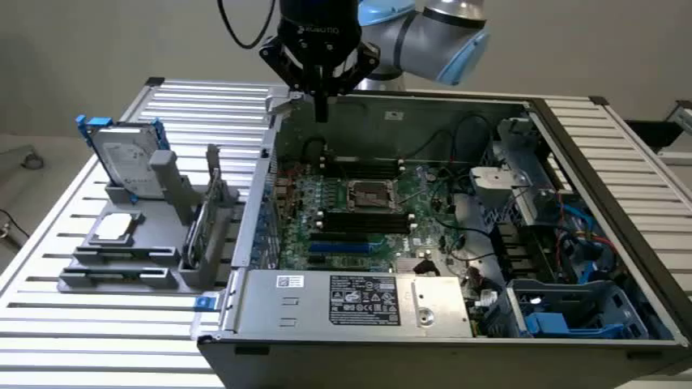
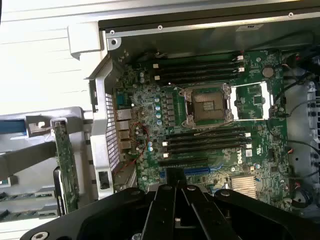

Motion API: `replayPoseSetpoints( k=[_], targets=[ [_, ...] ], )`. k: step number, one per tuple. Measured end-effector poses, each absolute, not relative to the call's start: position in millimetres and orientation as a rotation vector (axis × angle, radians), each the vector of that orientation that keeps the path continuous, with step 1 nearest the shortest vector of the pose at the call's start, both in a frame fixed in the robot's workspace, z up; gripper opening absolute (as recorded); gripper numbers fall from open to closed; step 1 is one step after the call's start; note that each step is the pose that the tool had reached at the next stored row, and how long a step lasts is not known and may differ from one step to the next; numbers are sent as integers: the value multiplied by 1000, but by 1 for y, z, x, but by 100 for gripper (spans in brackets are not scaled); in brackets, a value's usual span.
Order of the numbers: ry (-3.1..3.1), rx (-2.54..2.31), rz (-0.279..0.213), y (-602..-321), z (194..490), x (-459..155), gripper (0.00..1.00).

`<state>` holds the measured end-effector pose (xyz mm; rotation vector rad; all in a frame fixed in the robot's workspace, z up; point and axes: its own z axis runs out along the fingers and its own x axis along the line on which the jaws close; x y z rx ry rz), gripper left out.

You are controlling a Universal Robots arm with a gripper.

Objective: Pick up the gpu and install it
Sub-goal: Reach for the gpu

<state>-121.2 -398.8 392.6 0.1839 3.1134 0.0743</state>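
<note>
A plain, pale grey-beige wall (image 1: 97, 40) stood behind the scene. The silver table of ribbed aluminium slats (image 1: 76, 340) spread wide, its ridges catching bright, even light; in the wrist view they glared almost white. Past its edge, on the exterior view's left, lay a strip of pale, smooth floor (image 1: 19, 194).

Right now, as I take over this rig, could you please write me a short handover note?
End effector: shut, holding nothing, hanging above the far edge of the open computer case, toward the exterior view's left.
gpu: standing on edge in the grey rack outside the case, on the exterior view's left, apart from the end effector.
Done: nothing that shows; the gpu is not yet picked up.
Left: the pick-up and the install into the motherboard.
</note>
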Motion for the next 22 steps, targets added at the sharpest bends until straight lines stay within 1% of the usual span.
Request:
replayPoseSetpoints(
  k=[10,22],
  targets=[
    [3113,186,74,-399,393,-122,11],
    [3124,187,84,-391,392,-171,11]
  ],
)
